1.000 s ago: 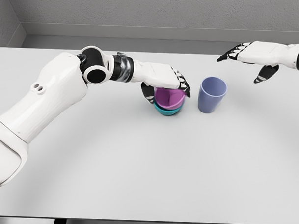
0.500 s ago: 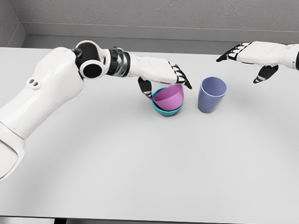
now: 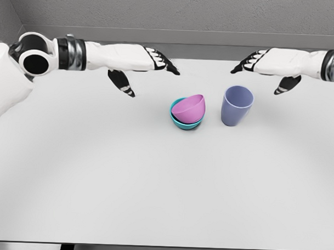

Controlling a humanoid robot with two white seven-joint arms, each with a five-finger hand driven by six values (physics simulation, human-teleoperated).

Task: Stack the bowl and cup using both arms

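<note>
A pink bowl (image 3: 189,107) lies tilted inside a teal bowl (image 3: 179,121) near the middle of the white table (image 3: 154,185). Just to their right stands an upright lavender cup (image 3: 237,105). My left hand (image 3: 144,69) hovers open up and to the left of the bowls, fingers spread, holding nothing. Above and slightly right of the cup, my right hand (image 3: 265,71) is open too, with its thumb hanging down.
A grey wall (image 3: 171,15) runs behind the table's far edge. The table's front edge lies along the bottom of the view.
My left hand has let go of the pink bowl and pulled back up and to the left. The pink bowl stays tilted in the teal one. The right hand shifted slightly left.
</note>
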